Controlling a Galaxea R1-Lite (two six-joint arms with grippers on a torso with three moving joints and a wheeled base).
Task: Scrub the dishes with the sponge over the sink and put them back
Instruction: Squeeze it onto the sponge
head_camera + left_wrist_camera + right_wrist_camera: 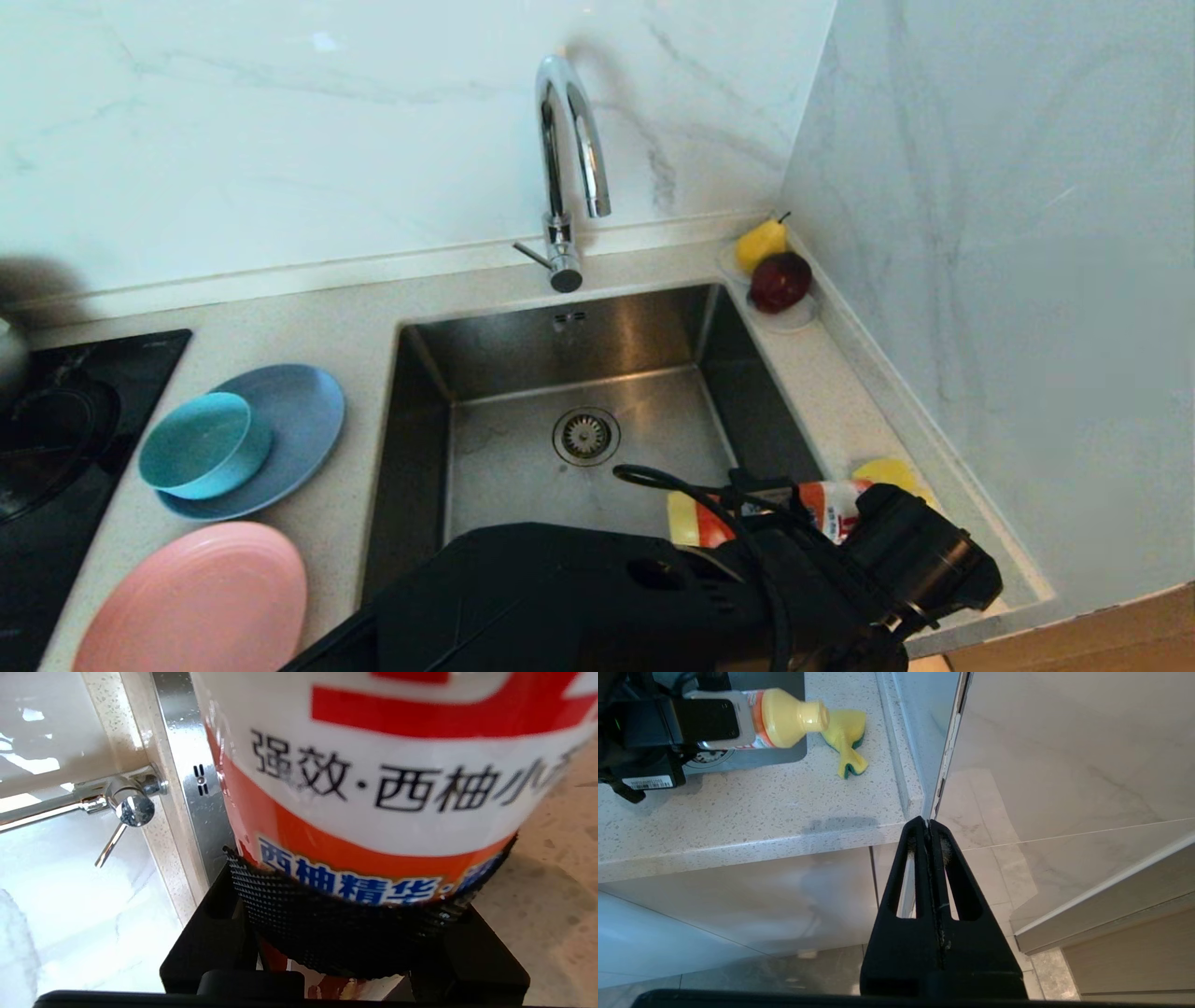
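Item 1, my left gripper: clamped on the tilted detergent bottle over the sink edge, sponge just beyond its cap, 3 dishes well away; I judge the smooth bottle may slip; right gripper parked, shut.

Matte pink plate, grey-blue plate and teal bowl; steel-grey sink; yellow sponge with green layer; orange-and-white bottle, black and blue lettering, pale yellow cap; speckled beige counter; yellow pear, dark red apple.
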